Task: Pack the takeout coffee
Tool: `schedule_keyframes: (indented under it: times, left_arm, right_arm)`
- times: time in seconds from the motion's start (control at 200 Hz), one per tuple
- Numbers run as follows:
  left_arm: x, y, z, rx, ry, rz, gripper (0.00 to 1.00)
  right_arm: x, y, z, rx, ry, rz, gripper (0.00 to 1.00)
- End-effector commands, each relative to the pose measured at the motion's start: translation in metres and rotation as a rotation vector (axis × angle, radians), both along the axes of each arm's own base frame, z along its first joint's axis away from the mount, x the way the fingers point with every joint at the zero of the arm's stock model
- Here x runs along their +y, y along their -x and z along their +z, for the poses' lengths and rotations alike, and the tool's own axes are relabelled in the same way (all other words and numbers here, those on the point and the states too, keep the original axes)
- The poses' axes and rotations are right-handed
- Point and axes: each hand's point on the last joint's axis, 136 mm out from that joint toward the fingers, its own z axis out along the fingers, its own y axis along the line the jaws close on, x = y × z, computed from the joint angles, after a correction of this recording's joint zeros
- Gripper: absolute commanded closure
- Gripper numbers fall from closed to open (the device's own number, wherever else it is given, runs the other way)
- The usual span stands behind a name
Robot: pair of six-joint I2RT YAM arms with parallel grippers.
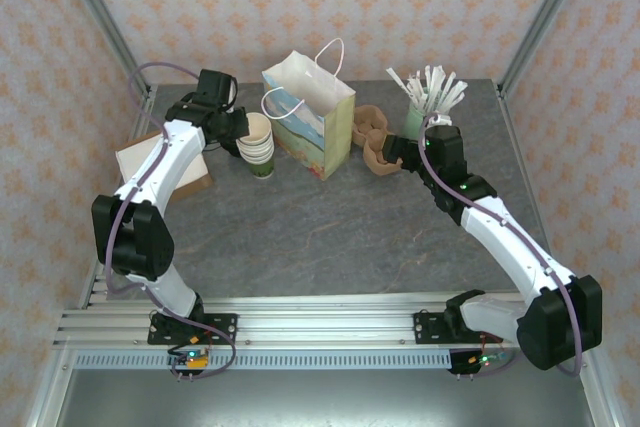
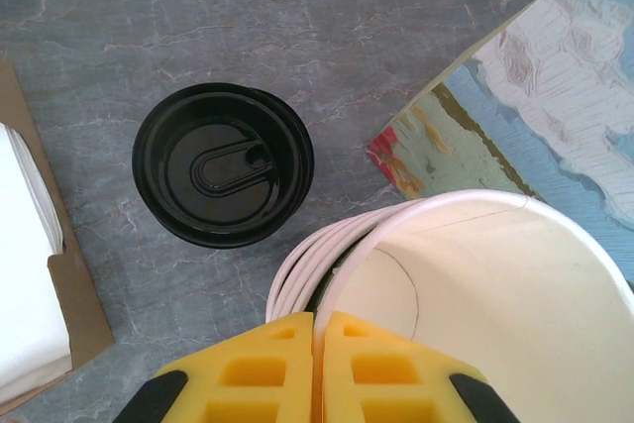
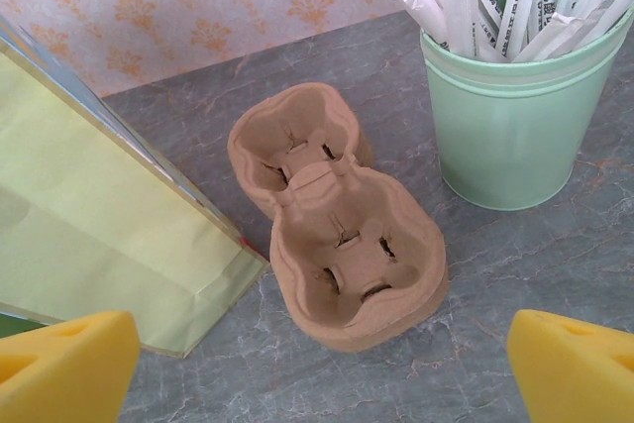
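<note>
My left gripper (image 2: 317, 369) has its pads closed to a thin seam at the rim of the stack of cream cups (image 2: 475, 294), left of the paper bag (image 2: 515, 116). I cannot tell whether paper is pinched. A few loose lids lie on the desk (image 2: 297, 7), also left of the bag, near the stack but apart. I judge I should stay closed on the rim and draw the top cup off the stack. My right gripper (image 3: 317, 349) hangs wide open over the cup carrier (image 3: 337, 235), right of the bag.

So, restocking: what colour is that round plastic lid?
Round plastic lid: black, clearest from left wrist.
</note>
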Motion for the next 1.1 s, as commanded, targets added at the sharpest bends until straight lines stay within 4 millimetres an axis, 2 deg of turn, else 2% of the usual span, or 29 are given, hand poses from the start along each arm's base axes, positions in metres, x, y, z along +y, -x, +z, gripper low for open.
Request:
schedule_keyframes:
  times: [0.0, 0.165, 0.265, 0.39, 0.51, 0.631, 0.706, 0.931, 1.001, 1.096]
  left_arm:
    - [0.003, 0.001, 0.045, -0.112, -0.012, 0.024, 0.92]
    - [0.007, 0.007, 0.079, -0.203, 0.007, 0.057, 0.93]
    - [0.014, 0.019, 0.104, -0.262, 0.009, 0.089, 0.94]
    - [0.022, 0.052, 0.133, -0.340, 0.002, 0.121, 0.96]
    - [0.016, 0.092, 0.139, -0.372, 0.017, 0.100, 0.97]
    - [-0.014, 0.124, 0.122, -0.363, 0.067, -0.006, 0.97]
    - [-0.039, 0.134, 0.107, -0.334, 0.097, -0.077, 0.97]
    - [-0.146, 0.130, 0.033, -0.227, 0.123, -0.291, 0.96]
    - [-0.169, 0.129, 0.014, -0.190, 0.104, -0.336, 0.96]
    - [-0.188, 0.133, -0.013, -0.145, 0.064, -0.377, 0.96]
  right_arm:
    - [-0.002, -0.002, 0.008, -0.005, 0.013, -0.012, 0.04]
    - [-0.002, -0.002, 0.012, -0.010, 0.016, -0.010, 0.04]
    - [-0.002, -0.002, 0.016, -0.015, 0.016, -0.008, 0.04]
    - [-0.003, -0.001, 0.022, -0.023, 0.021, -0.009, 0.03]
    - [-0.003, -0.003, 0.028, -0.038, 0.025, -0.009, 0.03]
    - [-0.003, -0.005, 0.030, -0.035, 0.047, -0.003, 0.03]
    - [-0.005, -0.006, 0.029, -0.027, 0.069, -0.006, 0.02]
    - [-0.021, 0.001, 0.017, 0.013, 0.140, -0.064, 0.01]
    - [-0.027, 0.006, 0.013, 0.021, 0.161, -0.078, 0.00]
    - [-0.033, 0.012, 0.010, 0.031, 0.183, -0.091, 0.00]
